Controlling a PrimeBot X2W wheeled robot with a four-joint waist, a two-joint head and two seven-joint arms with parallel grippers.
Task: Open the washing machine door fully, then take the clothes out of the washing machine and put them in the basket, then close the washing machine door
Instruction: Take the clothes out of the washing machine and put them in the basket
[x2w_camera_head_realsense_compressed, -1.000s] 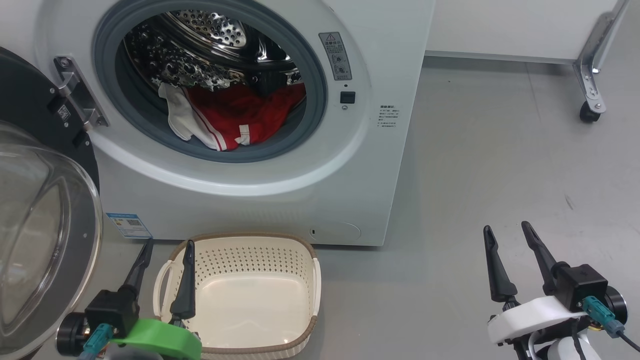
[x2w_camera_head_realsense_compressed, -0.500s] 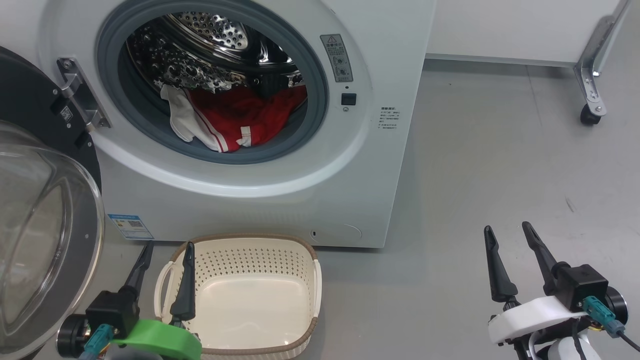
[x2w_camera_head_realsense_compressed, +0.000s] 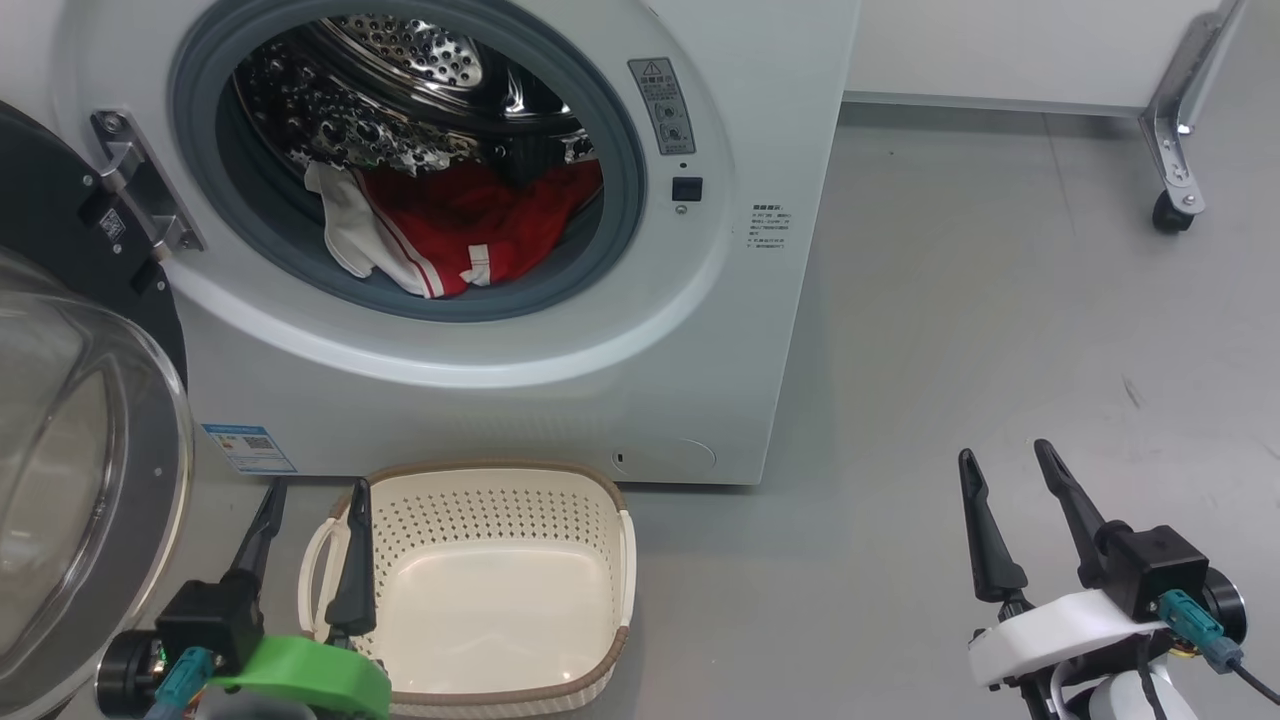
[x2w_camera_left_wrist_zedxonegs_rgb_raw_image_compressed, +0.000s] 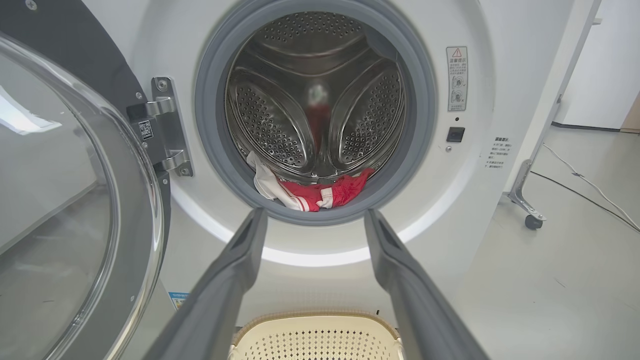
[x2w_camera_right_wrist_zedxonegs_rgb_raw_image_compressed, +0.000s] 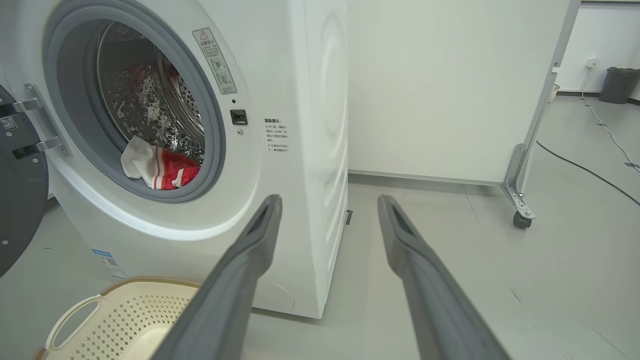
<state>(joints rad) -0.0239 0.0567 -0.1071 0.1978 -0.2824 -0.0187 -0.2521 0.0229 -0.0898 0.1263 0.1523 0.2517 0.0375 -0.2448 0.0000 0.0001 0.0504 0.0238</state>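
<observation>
**Door swung wide, red garment in the drum, both grippers empty**

The left gripper (x2w_camera_head_realsense_compressed: 318, 485) hangs low with its jaws spread wide and holding nothing. Its dark fingers sit over the left-handle end of the small cream perforated plastic basket with a brown woven-look rim (x2w_camera_head_realsense_compressed: 480, 467). The right gripper (x2w_camera_head_realsense_compressed: 1003, 450) hovers over the grey floor (x2w_camera_head_realsense_compressed: 950, 300) well off to the right, jaws likewise wide and empty.

The basket stands on the floor just before the big white front-loading washing machine (x2w_camera_head_realsense_compressed: 500, 410), below its opening, likely so a pulled garment has a short way to go. It holds nothing. The bright red fabric clothes with white stripes and trim (x2w_camera_head_realsense_compressed: 470, 225) lie at the bottom front of the perforated steel drum (x2w_camera_head_realsense_compressed: 400, 55). The large round washing machine door of glossy black ring and bulging clear glass (x2w_camera_head_realsense_compressed: 70, 450) stands swung out to the left, clear of the opening. Reaching in looks like the step in hand.
</observation>
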